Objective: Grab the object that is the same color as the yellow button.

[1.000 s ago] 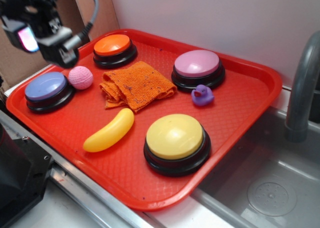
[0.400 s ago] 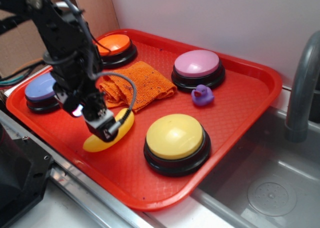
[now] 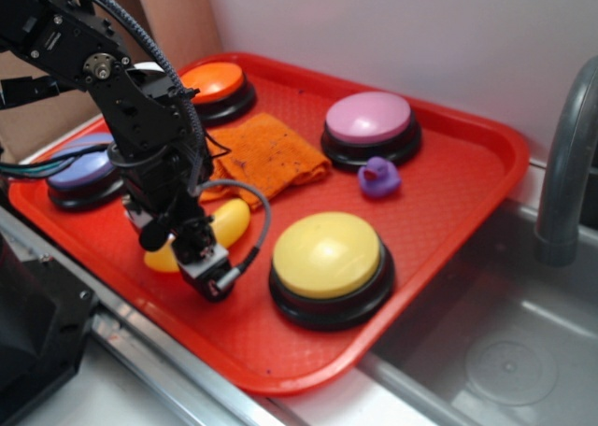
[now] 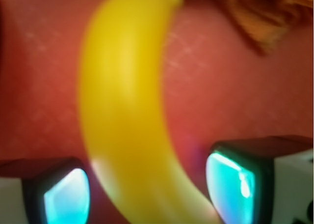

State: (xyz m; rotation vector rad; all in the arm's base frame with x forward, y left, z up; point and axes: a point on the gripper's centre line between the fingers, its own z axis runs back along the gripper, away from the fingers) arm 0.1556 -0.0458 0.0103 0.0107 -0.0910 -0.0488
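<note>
Grasp approach: your gripper is low over the banana, jaws spread to either side of it, not yet pinching. The banana lies on the red tray, in front of the orange cloth and left of the yellow button. Next, judge alignment, then close. A sink adjoins the tray.

Blurred yellow banana between spread jaws, on red tray, orange cloth beyond.
</note>
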